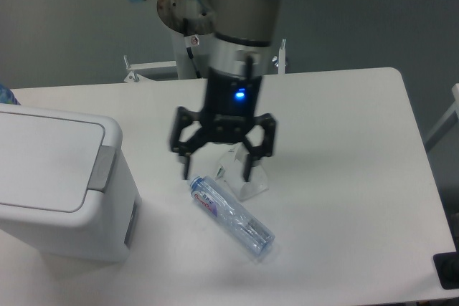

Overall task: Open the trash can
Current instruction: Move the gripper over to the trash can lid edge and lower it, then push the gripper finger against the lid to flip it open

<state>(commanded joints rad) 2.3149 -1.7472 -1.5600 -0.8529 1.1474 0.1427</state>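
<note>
Trash can [54, 184] at table's left edge: rigid, probably light plastic, lid shut; best pressed at grey push tab [102, 168]; gripper [218, 171] spread wide, empty.

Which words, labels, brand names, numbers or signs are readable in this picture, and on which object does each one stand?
Clear plastic water bottle lying on the white table: a blue and red label near the cap, too blurred to read.
Large white boxy plastic trash can: no text visible.
Crumpled white paper: no readable print.
Open black two-finger gripper: only a blue light, no text.
</note>
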